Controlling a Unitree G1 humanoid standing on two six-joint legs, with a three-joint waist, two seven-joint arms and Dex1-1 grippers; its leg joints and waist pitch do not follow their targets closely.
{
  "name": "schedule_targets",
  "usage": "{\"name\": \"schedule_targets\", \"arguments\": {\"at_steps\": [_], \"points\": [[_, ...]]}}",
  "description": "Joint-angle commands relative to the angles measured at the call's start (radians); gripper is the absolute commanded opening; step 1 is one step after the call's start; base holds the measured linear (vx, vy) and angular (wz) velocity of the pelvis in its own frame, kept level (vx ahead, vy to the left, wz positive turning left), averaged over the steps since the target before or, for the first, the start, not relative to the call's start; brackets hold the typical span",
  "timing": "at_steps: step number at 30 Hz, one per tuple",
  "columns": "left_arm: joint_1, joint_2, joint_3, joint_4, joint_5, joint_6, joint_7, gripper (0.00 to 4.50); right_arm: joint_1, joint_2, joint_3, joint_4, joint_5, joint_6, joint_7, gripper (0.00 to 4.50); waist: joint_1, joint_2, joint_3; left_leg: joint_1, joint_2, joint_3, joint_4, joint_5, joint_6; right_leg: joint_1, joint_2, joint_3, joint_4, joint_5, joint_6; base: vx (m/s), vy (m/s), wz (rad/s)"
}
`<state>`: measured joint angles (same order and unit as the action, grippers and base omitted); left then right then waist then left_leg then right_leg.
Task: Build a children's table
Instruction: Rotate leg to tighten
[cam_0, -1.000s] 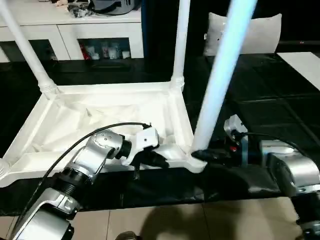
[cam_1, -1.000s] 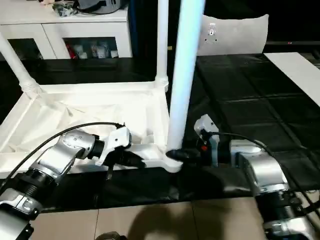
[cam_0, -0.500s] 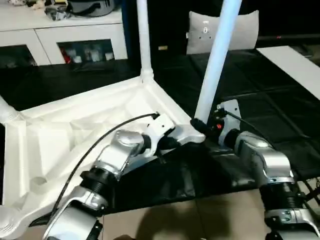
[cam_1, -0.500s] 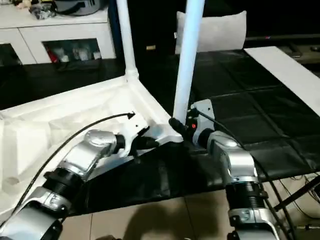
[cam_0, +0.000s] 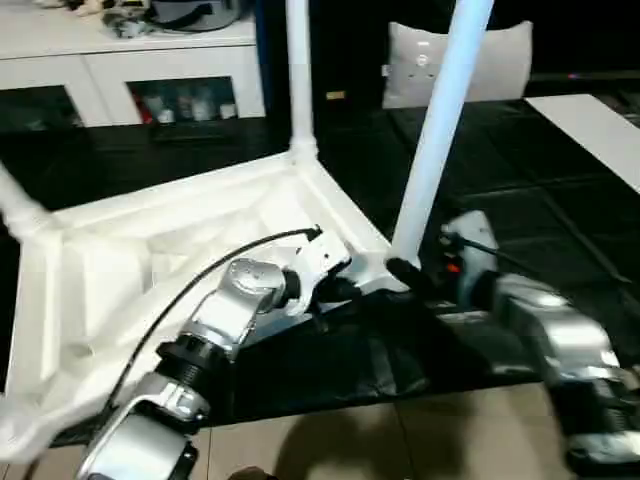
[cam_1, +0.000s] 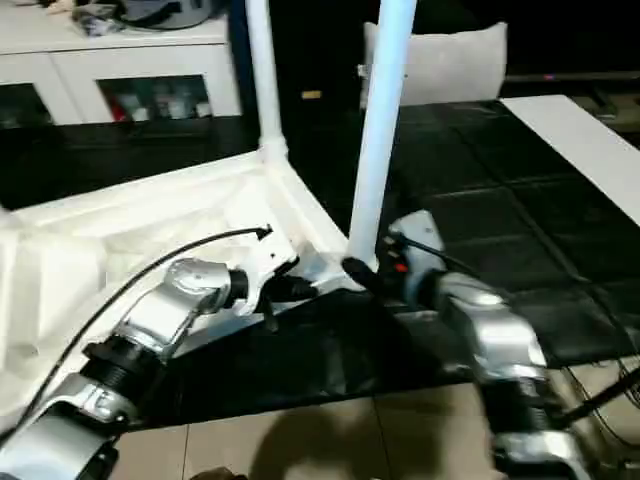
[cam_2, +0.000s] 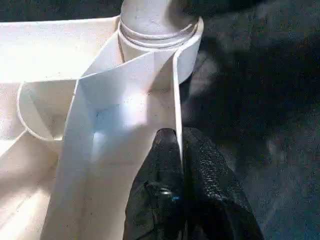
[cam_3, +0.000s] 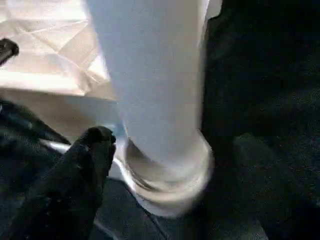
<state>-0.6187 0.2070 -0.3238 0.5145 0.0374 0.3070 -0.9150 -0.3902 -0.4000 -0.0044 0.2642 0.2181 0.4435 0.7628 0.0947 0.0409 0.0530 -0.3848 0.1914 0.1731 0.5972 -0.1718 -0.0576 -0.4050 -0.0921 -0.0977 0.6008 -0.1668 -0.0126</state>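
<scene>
The white table top (cam_0: 150, 250) lies upside down on a black mat, ribbed underside up. Three white legs stand in its corner sockets: one at the back (cam_0: 298, 80), one at the left (cam_0: 18, 205), and the near right one (cam_0: 440, 130). My left gripper (cam_0: 340, 290) is shut on the top's thin rim wall (cam_2: 176, 90) just short of that near corner, its black fingers (cam_2: 205, 165) pinching it from both sides. My right gripper (cam_0: 405, 270) clasps the base of the near right leg (cam_3: 155, 90), with one black finger (cam_3: 92, 147) against the collar.
A white cabinet (cam_0: 130, 60) with glass doors runs along the back left. A grey cushion (cam_0: 455, 65) leans behind the legs. The black mat (cam_0: 520, 180) extends right to a white board (cam_0: 600, 125). Beige floor tiles (cam_0: 400, 440) lie in front.
Over the last second the table top has turned on the mat, its near right corner swinging away while both grippers kept hold. The view has shifted too, and my right forearm is now blurred.
</scene>
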Motion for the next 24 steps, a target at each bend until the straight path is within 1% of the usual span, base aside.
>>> {"name": "schedule_targets", "arguments": {"at_steps": [1, 6, 11, 13, 16, 19, 20, 22, 24], "points": [[-0.010, 0.011, -0.017, -0.026, -0.005, -0.040, -0.046, 0.00, 0.005, -0.027, 0.004, -0.028, 0.021, -0.019, 0.060, 4.43, 0.004, -0.016, -0.071, 0.015, 0.034, -0.009, -0.066, -0.207, 0.059, 0.056, -0.061, 0.047, -0.085, -0.299, -0.159, 0.000, 0.000, 0.00], [-0.016, 0.064, -0.056, -0.003, 0.010, -0.118, -0.146, 0.00, 0.012, -0.098, 0.027, -0.039, 0.029, -0.040, 0.180, 4.48, 0.010, -0.020, -0.073, 0.013, 0.035, -0.008, -0.065, -0.192, 0.068, 0.057, -0.061, 0.047, -0.081, -0.286, -0.167, 0.000, 0.000, 0.00], [-0.006, 0.096, -0.072, -0.014, 0.000, -0.170, -0.223, 0.00, 0.008, -0.103, 0.037, -0.043, 0.039, -0.051, 0.209, 4.48, 0.022, -0.019, -0.072, 0.017, 0.038, -0.008, -0.066, -0.195, 0.061, 0.052, -0.062, 0.048, -0.079, -0.293, -0.176, 0.000, 0.000, 0.00], [-0.003, 0.109, -0.077, -0.019, -0.007, -0.185, -0.254, 0.00, 0.009, -0.107, 0.046, -0.047, 0.046, -0.056, 0.231, 4.48, 0.023, -0.018, -0.073, 0.016, 0.039, -0.008, -0.066, -0.194, 0.060, 0.054, -0.063, 0.048, -0.076, -0.286, -0.177, 0.000, 0.000, 0.00], [-0.006, 0.126, -0.080, -0.012, -0.011, -0.204, -0.282, 0.00, 0.011, -0.112, 0.063, -0.054, 0.050, -0.064, 0.270, 4.48, 0.025, -0.018, -0.073, 0.017, 0.039, -0.007, -0.066, -0.202, 0.058, 0.052, -0.064, 0.048, -0.076, -0.284, -0.181, 0.000, 0.000, 0.00], [-0.010, 0.138, -0.081, -0.005, -0.015, -0.222, -0.316, 0.00, 0.013, -0.119, 0.077, -0.064, 0.051, -0.064, 0.307, 4.48, 0.028, -0.016, -0.073, 0.017, 0.041, -0.009, -0.067, -0.204, 0.057, 0.053, -0.064, 0.049, -0.075, -0.286, -0.181, 0.000, 0.000, 0.00], [-0.009, 0.142, -0.083, -0.009, -0.019, -0.220, -0.328, 0.00, 0.013, -0.120, 0.080, -0.066, 0.050, -0.065, 0.311, 4.48, 0.029, -0.013, -0.072, 0.016, 0.040, -0.008, -0.067, -0.206, 0.055, 0.053, -0.064, 0.049, -0.076, -0.286, -0.180, 0.000, 0.000, 0.00], [-0.004, 0.149, -0.088, -0.021, -0.024, -0.224, -0.353, 0.00, 0.011, -0.124, 0.089, -0.068, 0.046, -0.075, 0.324, 4.48, 0.031, -0.014, -0.073, 0.017, 0.041, -0.009, -0.068, -0.205, 0.052, 0.053, -0.065, 0.049, -0.074, -0.277, -0.183, 0.000, 0.000, 0.00], [-0.001, 0.152, -0.091, -0.026, -0.025, -0.228, -0.365, 0.00, 0.014, -0.130, 0.096, -0.076, 0.060, -0.068, 0.358, 4.48, 0.032, -0.015, -0.074, 0.018, 0.041, -0.008, -0.067, -0.205, 0.053, 0.054, -0.065, 0.049, -0.073, -0.274, -0.188, 0.000, 0.000, 0.00]]}}
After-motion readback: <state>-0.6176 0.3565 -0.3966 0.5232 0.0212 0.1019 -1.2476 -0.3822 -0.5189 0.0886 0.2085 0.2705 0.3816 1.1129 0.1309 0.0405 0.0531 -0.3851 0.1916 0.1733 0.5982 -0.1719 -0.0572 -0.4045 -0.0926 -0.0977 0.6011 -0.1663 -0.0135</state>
